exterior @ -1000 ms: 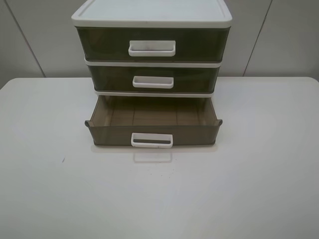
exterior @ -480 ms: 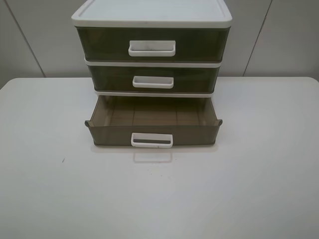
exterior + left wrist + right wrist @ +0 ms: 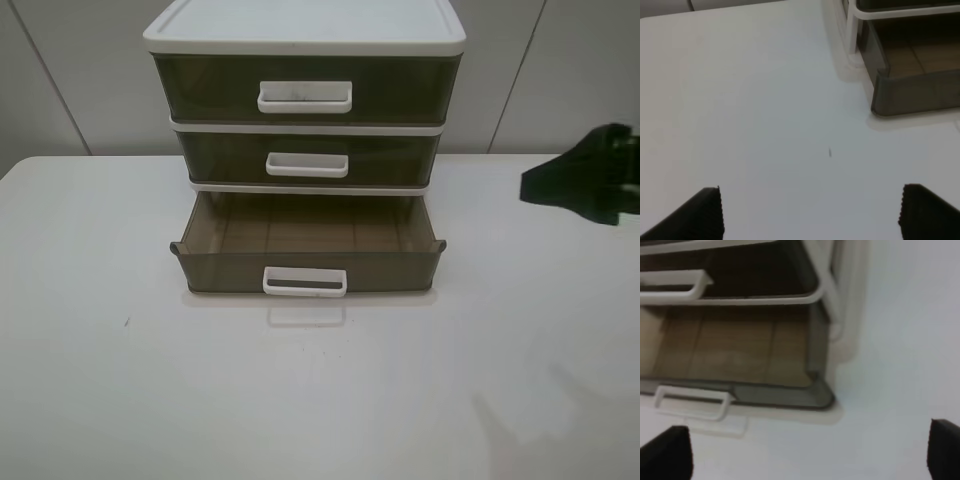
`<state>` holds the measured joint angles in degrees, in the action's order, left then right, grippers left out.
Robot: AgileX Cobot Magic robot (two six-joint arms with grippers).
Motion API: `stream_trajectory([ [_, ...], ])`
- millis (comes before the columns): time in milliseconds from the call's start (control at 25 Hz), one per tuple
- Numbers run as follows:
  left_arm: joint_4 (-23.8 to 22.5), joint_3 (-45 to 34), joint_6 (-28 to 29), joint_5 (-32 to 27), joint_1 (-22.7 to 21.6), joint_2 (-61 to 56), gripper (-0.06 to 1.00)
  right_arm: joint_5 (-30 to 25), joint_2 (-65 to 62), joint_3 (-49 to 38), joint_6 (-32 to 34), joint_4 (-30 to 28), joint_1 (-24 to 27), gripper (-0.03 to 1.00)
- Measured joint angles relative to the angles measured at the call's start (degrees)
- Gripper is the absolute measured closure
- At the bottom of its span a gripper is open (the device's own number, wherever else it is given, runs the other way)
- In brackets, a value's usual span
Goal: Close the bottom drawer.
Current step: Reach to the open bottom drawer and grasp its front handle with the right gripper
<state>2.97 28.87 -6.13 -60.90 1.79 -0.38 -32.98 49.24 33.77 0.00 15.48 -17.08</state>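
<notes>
Exterior high view, left side: plain white table (image 3: 90,330). Left wrist view shows the left gripper (image 3: 812,215) low over that table, fingers spread wide, released. The front corner of the bottom drawer (image 3: 915,95) lies ahead of it toward the table's middle, well apart. Centre: the bottom drawer is pulled out of the white-framed unit (image 3: 305,35), ribbed floor showing, white handle (image 3: 305,282) facing front. The middle drawer (image 3: 400,158) and top drawer (image 3: 410,90) sit flush above it. Right: the right gripper (image 3: 582,185) is a dark blur at the frame edge, beside the unit and clear of the drawer. Right wrist view shows its fingers wide apart and released, with the drawer's other front corner ahead, not touching.
</notes>
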Motion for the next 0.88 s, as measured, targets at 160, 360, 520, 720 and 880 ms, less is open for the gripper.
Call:
stream_trajectory([
  [160,0.0,0.0,0.0,0.0,0.0,0.0,0.23,7.5,6.2,0.0,0.0,2.3,-10.4,0.15],
  [360,0.0,0.0,0.0,0.0,0.0,0.0,0.23,22.8,16.6,-1.2,0.0,2.4,-21.7,0.15],
  [520,0.0,0.0,0.0,0.0,0.0,0.0,0.23,39.7,26.0,-5.1,0.0,2.4,-27.8,0.15],
  [720,0.0,0.0,0.0,0.0,0.0,0.0,0.23,57.9,39.1,-6.8,0.0,4.6,-32.8,0.17],
  [880,0.0,0.0,0.0,0.0,0.0,0.0,0.23,61.4,44.0,-6.8,0.0,5.9,-33.2,0.45],
])
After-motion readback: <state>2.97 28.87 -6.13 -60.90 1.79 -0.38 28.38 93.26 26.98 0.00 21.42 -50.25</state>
